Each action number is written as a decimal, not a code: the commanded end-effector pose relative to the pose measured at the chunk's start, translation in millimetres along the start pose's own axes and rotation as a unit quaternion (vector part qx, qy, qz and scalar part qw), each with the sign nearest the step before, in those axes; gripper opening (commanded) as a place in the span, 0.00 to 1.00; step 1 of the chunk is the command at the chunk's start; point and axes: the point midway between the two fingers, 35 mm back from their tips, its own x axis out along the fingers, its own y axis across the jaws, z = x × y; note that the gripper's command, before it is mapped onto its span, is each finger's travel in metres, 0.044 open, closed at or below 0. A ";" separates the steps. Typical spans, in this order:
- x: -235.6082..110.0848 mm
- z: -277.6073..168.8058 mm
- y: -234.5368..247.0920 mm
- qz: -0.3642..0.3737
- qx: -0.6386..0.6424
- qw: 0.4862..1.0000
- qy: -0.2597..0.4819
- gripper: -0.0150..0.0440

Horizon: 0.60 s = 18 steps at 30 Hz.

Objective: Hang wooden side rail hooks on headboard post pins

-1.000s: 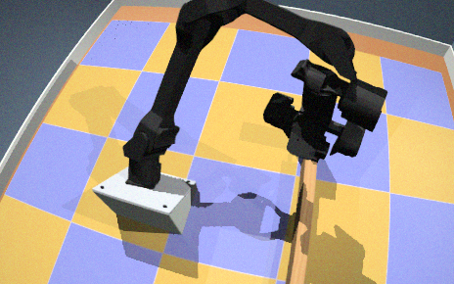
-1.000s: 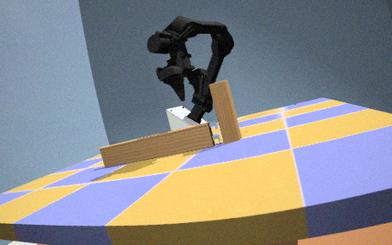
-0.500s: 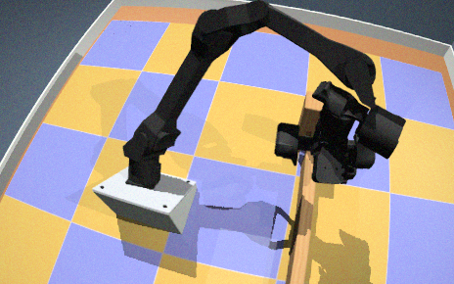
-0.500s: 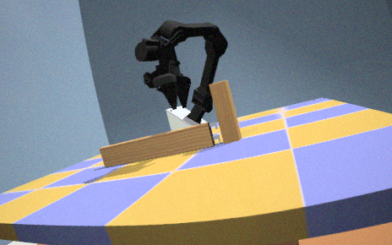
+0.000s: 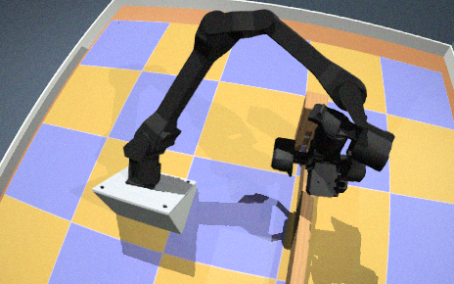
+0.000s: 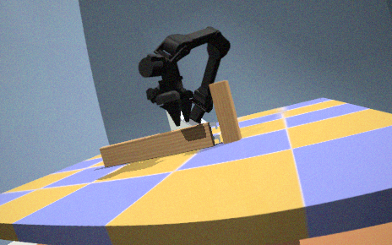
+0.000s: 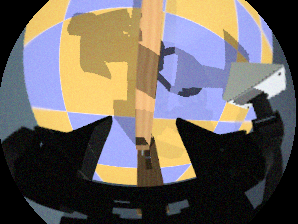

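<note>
Wrist view shows the tool (image 7: 148, 137) spread wide and empty above the wooden side rail (image 7: 148, 96), fingers straddling it.

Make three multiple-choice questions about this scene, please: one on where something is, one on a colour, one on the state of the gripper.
1. Where is the gripper?
A. above the rail, near the post
B. beside the arm's base
C. over the rail's far end

2. Which colours are the table squares?
A. red and white
B. yellow and violet-blue
C. green and grey

3. How are the fingers?
A. shut on the rail
B. shut on nothing
C. open, holding nothing

Answers: 1 A, the exterior view shows it over the wooden side rail close to the headboard post. 2 B, the checkered top shows both. 3 C, the fingers stand wide apart above the rail.
</note>
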 end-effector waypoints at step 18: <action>32.2 -1.3 2.0 0.004 0.000 1.000 0.000 1.00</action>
